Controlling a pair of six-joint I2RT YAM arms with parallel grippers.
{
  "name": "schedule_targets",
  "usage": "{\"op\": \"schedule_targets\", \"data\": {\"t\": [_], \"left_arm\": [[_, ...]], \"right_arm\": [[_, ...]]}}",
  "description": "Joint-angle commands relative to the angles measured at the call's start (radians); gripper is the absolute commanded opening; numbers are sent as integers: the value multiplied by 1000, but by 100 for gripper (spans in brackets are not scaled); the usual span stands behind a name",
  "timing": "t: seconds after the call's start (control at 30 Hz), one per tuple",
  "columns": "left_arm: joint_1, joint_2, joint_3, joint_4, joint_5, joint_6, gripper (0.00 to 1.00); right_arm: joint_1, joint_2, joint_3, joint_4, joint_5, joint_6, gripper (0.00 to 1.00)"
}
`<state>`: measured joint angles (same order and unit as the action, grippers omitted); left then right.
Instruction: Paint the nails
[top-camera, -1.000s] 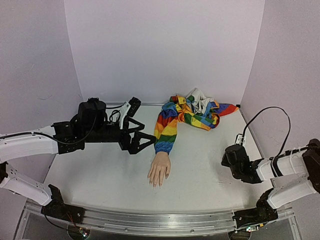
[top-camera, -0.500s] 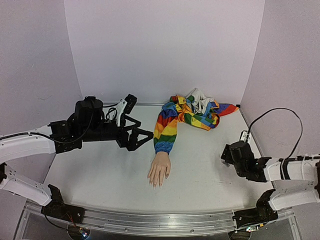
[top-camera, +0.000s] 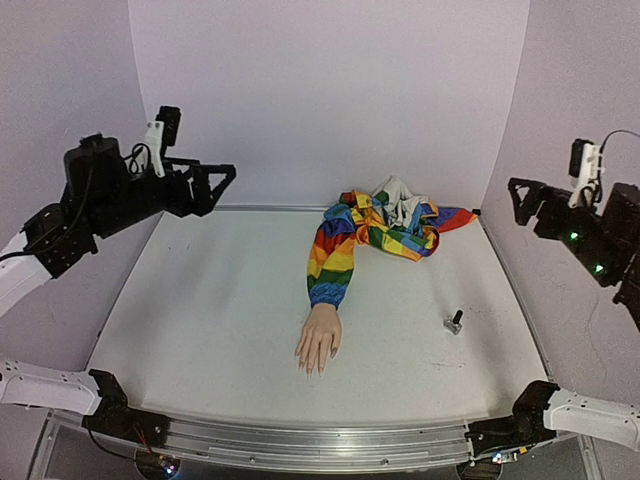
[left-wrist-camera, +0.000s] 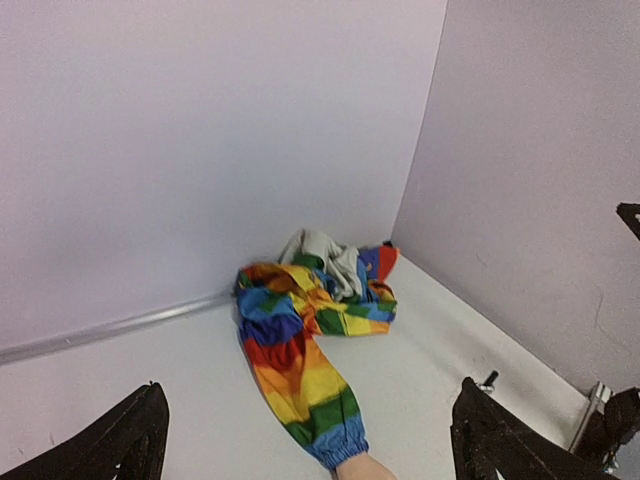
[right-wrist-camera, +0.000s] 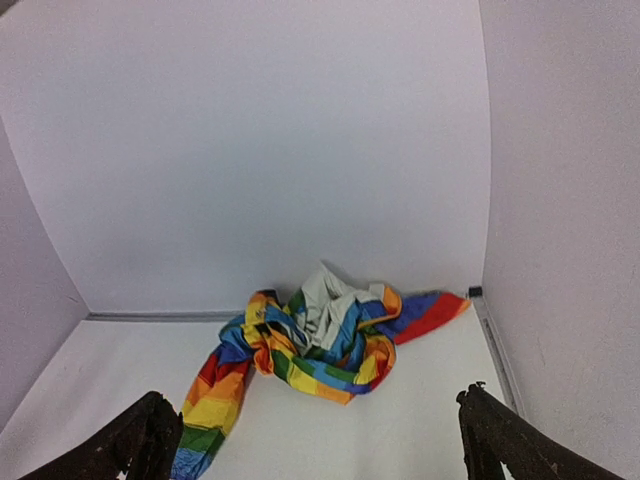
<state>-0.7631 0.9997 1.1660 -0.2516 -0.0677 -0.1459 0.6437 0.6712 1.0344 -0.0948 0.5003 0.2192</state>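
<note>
Both arms hang high, jaws spread and empty: the left gripper (top-camera: 214, 187) over the table's (top-camera: 200, 320) back-left corner, the right gripper (top-camera: 521, 200) over its right edge. The mannequin hand (top-camera: 320, 340) lies centrally near the front edge, nails (top-camera: 310, 368) pointing frontward. The small bottle (top-camera: 455, 323) sits nearer the right arm.

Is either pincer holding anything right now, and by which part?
Nothing is held. The left pincer and the right pincer are both open in the air; the small dark bottle sits free on the table.
</note>
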Motion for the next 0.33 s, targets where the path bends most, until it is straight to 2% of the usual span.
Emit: {"op": "schedule_targets", "data": {"t": [0.0, 0.13, 0.3], "left_arm": [[-1, -73, 60, -18, -124, 83, 100], [-1, -124, 56, -27, -165, 98, 99], [0, -153, 59, -54, -198, 106, 100]], "right_arm": [[-3, -2, 136, -76, -86, -178, 98], [-2, -2, 176, -68, -48, -177, 98], [-2, -20, 131, -27, -33, -130, 98]]}}
